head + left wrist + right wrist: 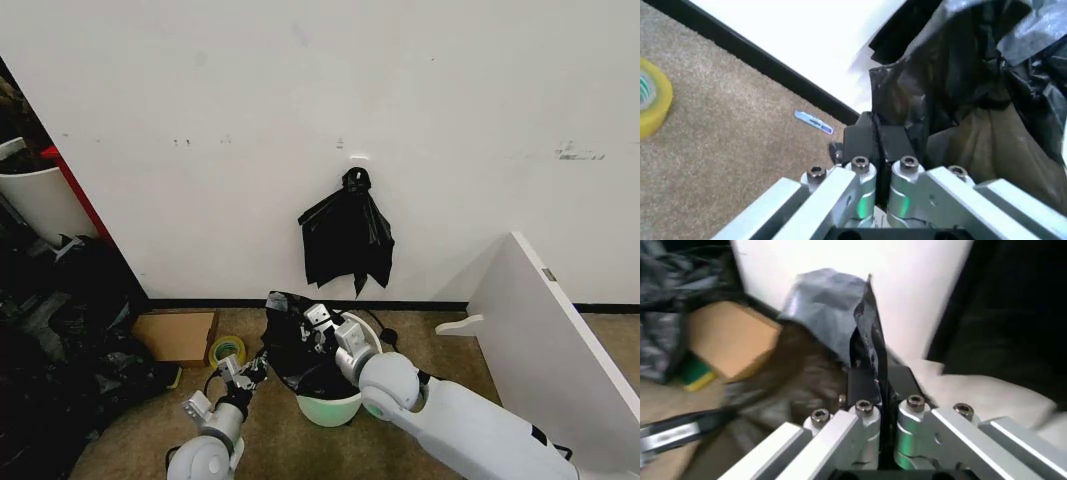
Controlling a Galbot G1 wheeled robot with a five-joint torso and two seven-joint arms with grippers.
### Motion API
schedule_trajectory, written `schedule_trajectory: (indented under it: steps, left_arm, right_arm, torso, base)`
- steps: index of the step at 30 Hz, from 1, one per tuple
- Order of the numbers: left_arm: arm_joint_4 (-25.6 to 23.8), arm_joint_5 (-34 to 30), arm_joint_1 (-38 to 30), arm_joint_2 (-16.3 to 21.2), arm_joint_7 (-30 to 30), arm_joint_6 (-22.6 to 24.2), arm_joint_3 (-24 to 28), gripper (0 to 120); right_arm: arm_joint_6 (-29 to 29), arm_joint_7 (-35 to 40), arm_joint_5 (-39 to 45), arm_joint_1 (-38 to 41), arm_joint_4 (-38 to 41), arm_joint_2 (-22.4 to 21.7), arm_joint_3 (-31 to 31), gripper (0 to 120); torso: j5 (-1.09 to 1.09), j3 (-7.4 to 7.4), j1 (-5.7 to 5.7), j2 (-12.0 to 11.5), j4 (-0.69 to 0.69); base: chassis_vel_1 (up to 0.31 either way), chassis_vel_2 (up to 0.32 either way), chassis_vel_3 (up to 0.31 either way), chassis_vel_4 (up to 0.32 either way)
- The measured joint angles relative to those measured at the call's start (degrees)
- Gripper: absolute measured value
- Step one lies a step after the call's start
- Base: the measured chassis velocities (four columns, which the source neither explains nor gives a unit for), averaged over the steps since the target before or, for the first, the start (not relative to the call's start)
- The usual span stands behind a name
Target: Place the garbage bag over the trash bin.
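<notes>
Bag (296, 345) is pinched at its edges by both left gripper (875, 137) and right gripper (875, 377) fingers, draped over bin (330, 408).

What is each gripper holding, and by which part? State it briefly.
Both hold the garbage bag by its edge: the left gripper pinches the film on the left side, the right gripper on the right, above the trash bin.

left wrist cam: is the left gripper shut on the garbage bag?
Yes. The left gripper is closed, pinching an edge of the black garbage bag.
</notes>
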Motion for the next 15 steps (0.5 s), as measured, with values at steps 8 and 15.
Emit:
schedule_trajectory:
  steps: [8,15]
  left_arm:
    - [0.0,0.2,0.5,0.0,0.0,0.0,0.0,0]
    - [-0.8,0.2,1.4,0.5,0.2,0.0,-0.5,0]
  right_arm:
    - [-1.6,3.6,1.7,2.0,-3.4,0.2,1.7,0]
    - [-1.4,2.6,1.8,5.9,-9.6,1.3,0.9,0]
  torso:
    - [0.00,0.00,0.00,0.0,0.00]
    - [0.00,0.00,0.00,0.0,0.00]
  base:
    - [0.000,0.000,0.000,0.000]
    - [0.000,0.000,0.000,0.000]
